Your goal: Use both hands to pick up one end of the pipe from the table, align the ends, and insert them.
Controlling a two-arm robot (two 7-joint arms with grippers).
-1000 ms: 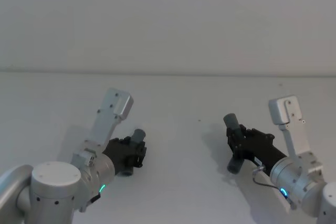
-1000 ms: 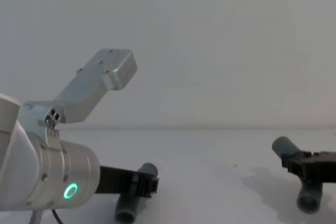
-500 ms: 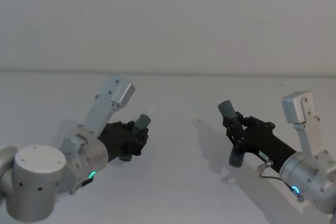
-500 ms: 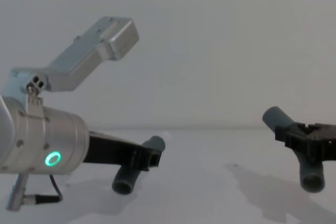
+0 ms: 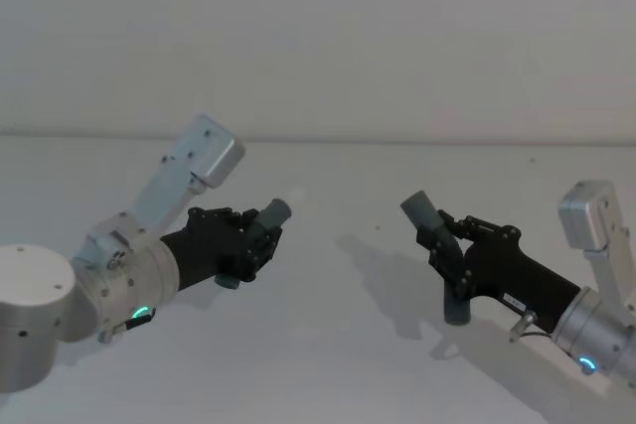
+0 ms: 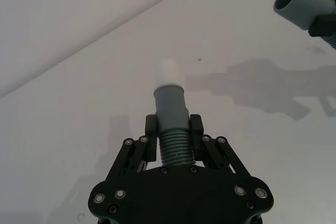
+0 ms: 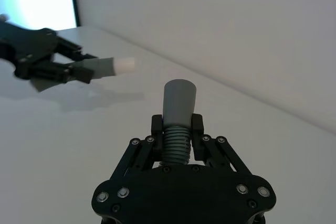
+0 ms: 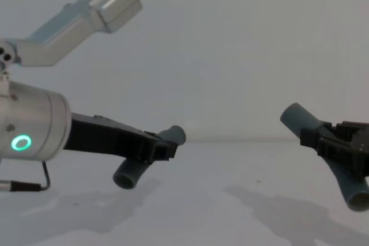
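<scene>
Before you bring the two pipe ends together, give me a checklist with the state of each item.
1. Left hand shut on the ribbed pipe just behind the white-tipped cuff: ok.
2. Right hand shut on the ribs behind the socket cuff: ok.
3. Both cuffs clear of the table: ok, their shadows lie below them.
4. Cuffs on one axis: not ok; each points forward and inward, so they would meet at an angle.
5. Space between the cuffs free: ok, nothing lies between them.
6. Socket mouth open: ok, the left wrist view looks into a hollow bore.
</scene>
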